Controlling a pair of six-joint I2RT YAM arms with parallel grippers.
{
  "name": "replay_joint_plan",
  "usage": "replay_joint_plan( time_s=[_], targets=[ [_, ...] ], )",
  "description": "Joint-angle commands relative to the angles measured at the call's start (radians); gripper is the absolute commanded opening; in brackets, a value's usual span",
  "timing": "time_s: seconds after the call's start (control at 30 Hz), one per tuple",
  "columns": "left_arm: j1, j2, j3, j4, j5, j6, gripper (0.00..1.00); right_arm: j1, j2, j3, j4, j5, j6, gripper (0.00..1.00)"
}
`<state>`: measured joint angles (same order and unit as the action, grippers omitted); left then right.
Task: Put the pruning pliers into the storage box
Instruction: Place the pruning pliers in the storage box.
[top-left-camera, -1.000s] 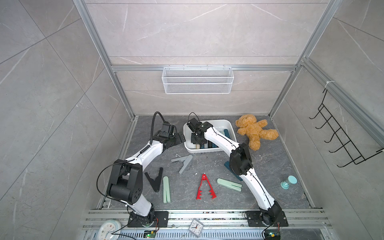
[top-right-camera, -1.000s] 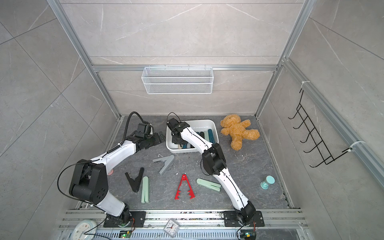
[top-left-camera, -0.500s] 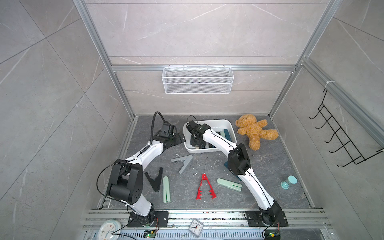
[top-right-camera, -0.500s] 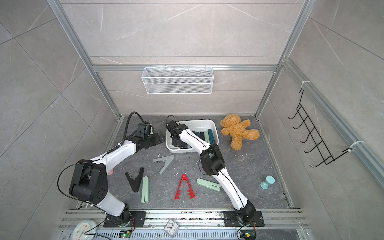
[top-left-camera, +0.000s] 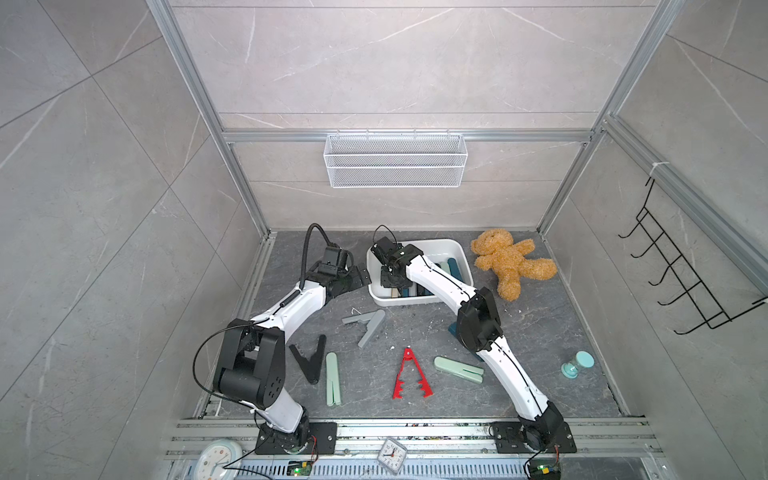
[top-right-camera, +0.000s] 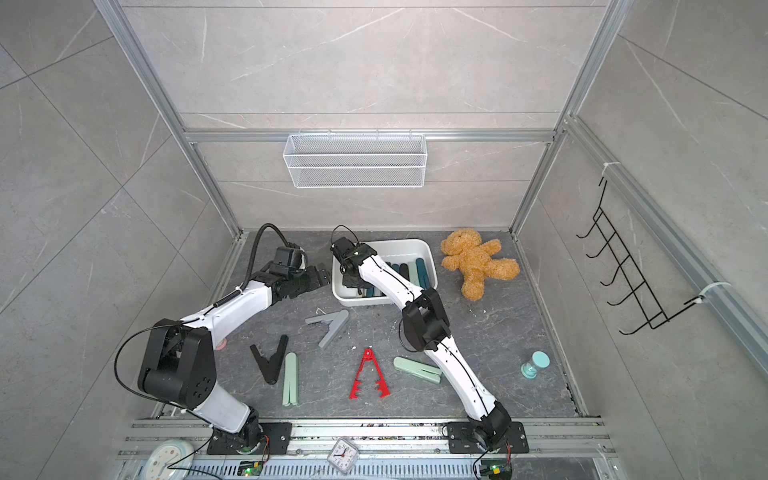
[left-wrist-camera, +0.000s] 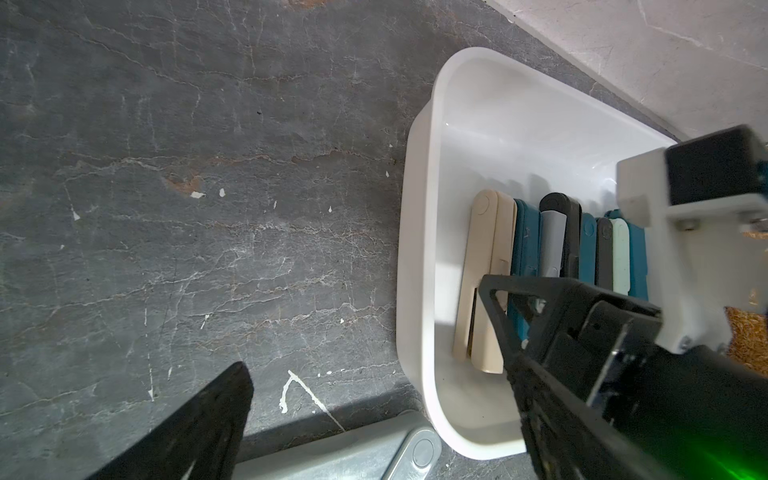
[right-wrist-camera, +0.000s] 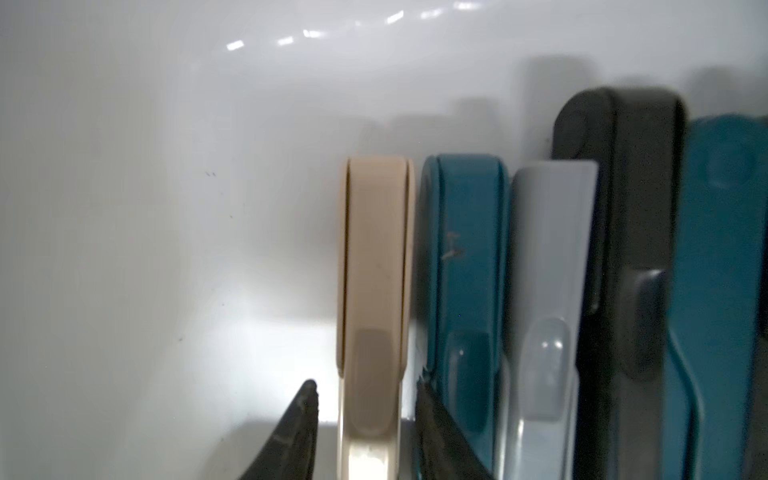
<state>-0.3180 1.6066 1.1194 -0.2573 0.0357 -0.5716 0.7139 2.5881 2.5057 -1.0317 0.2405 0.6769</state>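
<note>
One more stowed | right gripper (right-wrist-camera: 365, 388) has eased open, jaws clear either side of beige pliers (right-wrist-camera: 374, 270), on edge in box (top-left-camera: 440, 248) just beside teal pliers (right-wrist-camera: 465, 257) | left gripper (left-wrist-camera: 361, 328) wide, empty | red pliers (top-left-camera: 409, 376), others wait on floor (top-left-camera: 415, 332)

Top views: R arm (top-left-camera: 436, 282) covers much of the left and middle of storage box (top-left-camera: 432, 249). Pliers inside (top-left-camera: 452, 266) show as short ends only. R fingers (right-wrist-camera: 291, 432): tips lost in the box below the wrist. Dark teal pliers (top-left-camera: 452, 330), toward desk's (top-left-camera: 540, 332) right edge, sit mostly under R elbow. Pink item (top-right-camera: 221, 343) under L arm (top-right-camera: 232, 309): too little to ID. R wrist view: soft blur, fingers & beige pliers (right-wrist-camera: 374, 270) cut by frame edge. L wrist view: grey pliers (left-wrist-camera: 353, 453) cut off, teddy bear (left-wrist-camera: 746, 336) only slivers.
</note>
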Motion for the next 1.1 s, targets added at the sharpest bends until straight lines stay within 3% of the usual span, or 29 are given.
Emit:
replay_joint_plan(
  time_s=[0.0, 0.37, 0.5, 1.07],
  targets=[
    [0.006, -0.040, -0.001, 0.009, 0.007, 0.023, 1.00, 0.006, -0.035, 0.069, -0.044, 0.032, -0.023, 0.41],
    [0.007, -0.039, 0.000, 0.000, 0.001, 0.026, 1.00, 0.001, 0.193, 0.399, -0.069, -0.111, -0.073, 0.40],
    [0.008, -0.052, -0.009, -0.008, -0.012, 0.030, 1.00, -0.010, 0.219, 0.388, -0.061, -0.157, -0.051, 0.41],
    [0.007, -0.077, -0.031, -0.026, -0.029, 0.042, 1.00, -0.034, 0.203, 0.315, -0.124, -0.133, -0.029, 0.44]
  ],
)
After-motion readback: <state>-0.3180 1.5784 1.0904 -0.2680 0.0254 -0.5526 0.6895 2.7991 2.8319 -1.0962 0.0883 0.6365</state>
